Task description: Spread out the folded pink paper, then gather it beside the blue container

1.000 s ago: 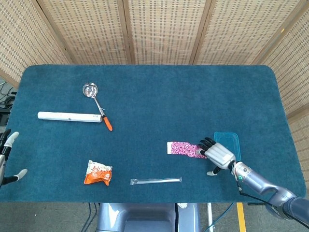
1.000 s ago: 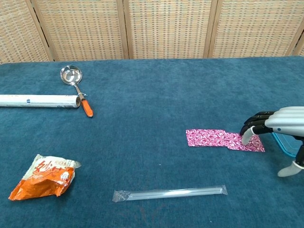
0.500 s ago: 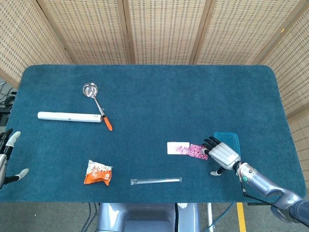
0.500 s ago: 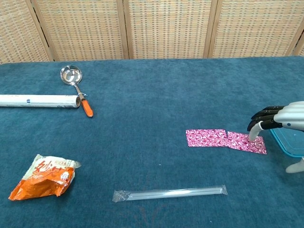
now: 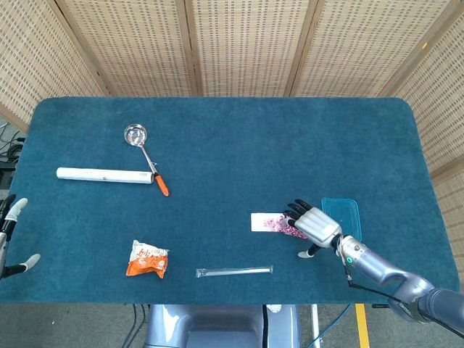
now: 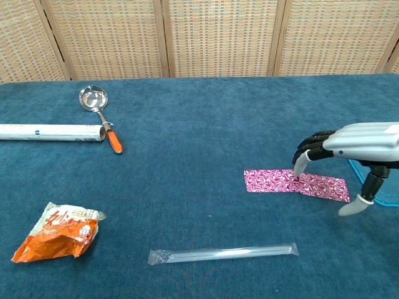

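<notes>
Since a moment ago my right hand [image 5: 312, 225] has slid left along the pink paper [image 5: 274, 222], covering its right part; from the head view the strip lies just left of the blue container [image 5: 342, 212]. In the chest view, my right hand [image 6: 349, 144] hovers fingers spread, tips just above the paper [image 6: 293, 184], gripping nothing. It looks thin, light, limp; I'd press flat and drag. My left hand [image 5: 13, 239] idles open.

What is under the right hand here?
The pink paper lies under the right hand, fingertips at its middle. In the head view the hand covers the paper's right part.
</notes>
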Robot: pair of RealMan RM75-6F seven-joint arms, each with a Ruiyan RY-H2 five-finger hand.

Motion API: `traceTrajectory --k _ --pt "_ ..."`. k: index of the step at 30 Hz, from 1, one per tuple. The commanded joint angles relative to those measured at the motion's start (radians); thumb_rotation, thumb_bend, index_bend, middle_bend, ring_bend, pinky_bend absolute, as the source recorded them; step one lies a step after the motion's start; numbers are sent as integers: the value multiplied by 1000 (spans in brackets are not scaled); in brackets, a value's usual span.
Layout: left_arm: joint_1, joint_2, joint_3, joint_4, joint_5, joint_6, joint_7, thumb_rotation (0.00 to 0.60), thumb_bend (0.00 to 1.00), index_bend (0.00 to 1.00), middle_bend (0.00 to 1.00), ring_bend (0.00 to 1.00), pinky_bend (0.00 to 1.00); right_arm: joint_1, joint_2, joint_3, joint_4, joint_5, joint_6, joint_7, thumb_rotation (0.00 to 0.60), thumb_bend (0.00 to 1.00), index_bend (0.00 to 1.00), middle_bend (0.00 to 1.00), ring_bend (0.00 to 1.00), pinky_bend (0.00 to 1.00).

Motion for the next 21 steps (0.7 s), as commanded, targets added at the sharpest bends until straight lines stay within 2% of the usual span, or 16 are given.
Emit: traceTrajectory --k 1,13,21 --pt "2 2 1 6 -1 -1 -8 600 33 0 0 0 0 9 -18 6 7 5 -15 -12 600 205 233 161 0 0" --pt "7 8 4 26 -3 -1 -36 600 34 0 0 0 0 18 -82 5 78 8 -35 -42 600 206 233 162 0 0" --pt "8 6 3 32 -6 -3 -40 600 34 0 0 0 0 17 -88 -11 76 -10 -25 -47 600 206 233 162 0 0"
